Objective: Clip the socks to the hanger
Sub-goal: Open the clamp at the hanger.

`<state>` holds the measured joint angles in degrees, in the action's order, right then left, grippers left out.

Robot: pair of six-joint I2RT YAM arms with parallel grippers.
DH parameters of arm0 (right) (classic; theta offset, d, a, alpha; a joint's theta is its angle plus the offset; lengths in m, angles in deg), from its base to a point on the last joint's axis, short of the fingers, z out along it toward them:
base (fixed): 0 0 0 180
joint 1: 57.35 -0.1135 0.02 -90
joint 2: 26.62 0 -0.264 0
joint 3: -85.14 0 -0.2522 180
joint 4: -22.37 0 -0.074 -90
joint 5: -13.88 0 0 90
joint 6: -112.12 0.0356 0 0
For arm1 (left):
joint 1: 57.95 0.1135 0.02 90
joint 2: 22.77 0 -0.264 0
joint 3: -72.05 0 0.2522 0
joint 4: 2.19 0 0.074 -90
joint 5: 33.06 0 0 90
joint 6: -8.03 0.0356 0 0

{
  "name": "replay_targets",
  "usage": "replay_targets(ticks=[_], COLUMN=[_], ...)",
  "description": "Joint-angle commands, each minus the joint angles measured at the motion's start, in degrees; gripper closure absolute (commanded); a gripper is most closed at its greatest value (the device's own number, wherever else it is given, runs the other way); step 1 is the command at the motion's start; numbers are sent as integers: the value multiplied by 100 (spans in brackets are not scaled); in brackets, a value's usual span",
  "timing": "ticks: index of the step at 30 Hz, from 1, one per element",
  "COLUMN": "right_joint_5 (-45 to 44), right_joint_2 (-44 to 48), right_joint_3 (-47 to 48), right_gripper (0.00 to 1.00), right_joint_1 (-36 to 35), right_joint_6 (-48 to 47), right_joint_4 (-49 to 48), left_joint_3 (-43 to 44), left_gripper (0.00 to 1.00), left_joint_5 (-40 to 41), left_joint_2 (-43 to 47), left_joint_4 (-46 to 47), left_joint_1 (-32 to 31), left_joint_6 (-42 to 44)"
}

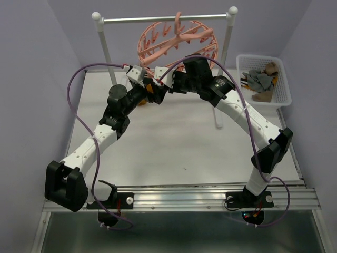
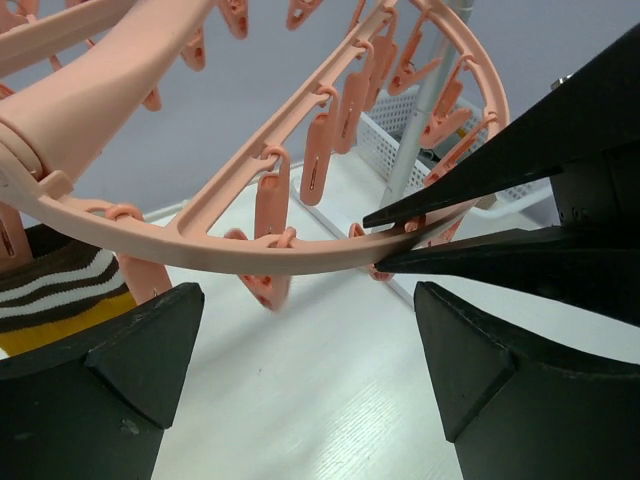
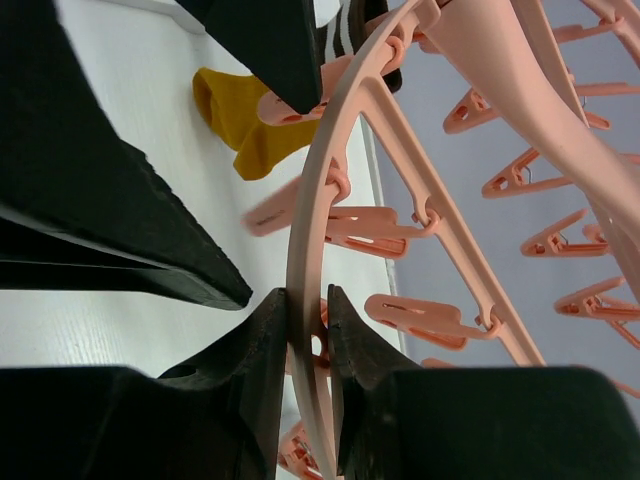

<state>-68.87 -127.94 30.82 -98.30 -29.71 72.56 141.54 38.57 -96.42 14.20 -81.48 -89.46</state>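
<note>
L arm point(image 1: 87, 147) & R arm point(image 1: 247, 118) are built from white link shells w/ black joint housings. Purple cables point(image 1: 100, 65) are looped alongside. Black wedge-shaped fingers point(image 2: 100, 400) are fitted. Red/green lights point(image 1: 247, 215) are seen at bases point(image 1: 113, 200).

The right gripper point(image 3: 308, 312) has its 2 black fingers pinched onto the rim of the pink hanger point(image 3: 310, 220), 1 on each side, both touching it. The ring runs up from the grip and curves right. A spoke branches off it, and clips point(image 3: 385, 232) dangle from both. Left of the ring, the left gripper point(image 3: 275, 198) shows 2 dark fingers spread wide apart. Between them sits a mustard sock point(image 3: 240, 120), its striped cuff near the rim at the top edge, above the white table point(image 3: 130, 60).
</note>
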Motion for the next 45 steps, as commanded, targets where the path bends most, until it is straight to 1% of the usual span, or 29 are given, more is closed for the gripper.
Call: replay_targets(ticks=[1, 5, 7, 10, 11, 15, 19, 22, 26, 31, 33, 37, 42, 45], right_joint_5=[-101, -74, -39, 49, 84, 110, 102, 110, 154, 207, 207, 224, 277, 269], right_joint_2=[68, 103, 121, 156, 182, 174, 139, 139, 139, 130, 121, 103, 77, 42], right_joint_3=[243, 234, 269, 278, 278, 304, 331, 331, 339, 374, 375, 383, 392, 427], right_gripper=[99, 99, 99, 99, 99, 99, 99, 99, 99, 99, 99, 99, 99, 99], right_joint_1=[-10, -10, -10, -10, -10, -10, -10, -10, -10, -10, -10, -10, -10, -10], right_joint_6=[-29, -20, 41, 68, 68, 33, 42, 42, 42, 50, 42, 33, 68, 86], right_joint_4=[-162, -171, -162, -136, -127, -39, -21, -4, 40, 75, 75, 84, 75, 75], left_joint_3=[-149, -404, -597, -826, -939, -1195, -1073, -1064, -792, -598, -449, -361, -88, 113], left_gripper=[1, 1, 1, 1, 1, 1, 1, 1, 1, 1, 1, 1, 1, 1], left_joint_5=[-9, -35, -96, -517, -936, -1948, -2231, -2294, -2311, -2276, -2320, -2294, -2311, -2320], left_joint_2=[421, 676, 781, 791, 782, 650, 395, 185, -167, -597, -747, -905, -1151, -1388], left_joint_4=[281, 254, 263, 403, 482, 1141, 1475, 1914, 2038, 2460, 2443, 2714, 2733, 2777], left_joint_1=[15, 190, 392, 638, 804, 1025, 1035, 1043, 1043, 1043, 1043, 1043, 1035, 1026], left_joint_6=[45, 2, -68, -86, -34, 124, 203, 125, -15, -297, -323, -446, -587, -868])
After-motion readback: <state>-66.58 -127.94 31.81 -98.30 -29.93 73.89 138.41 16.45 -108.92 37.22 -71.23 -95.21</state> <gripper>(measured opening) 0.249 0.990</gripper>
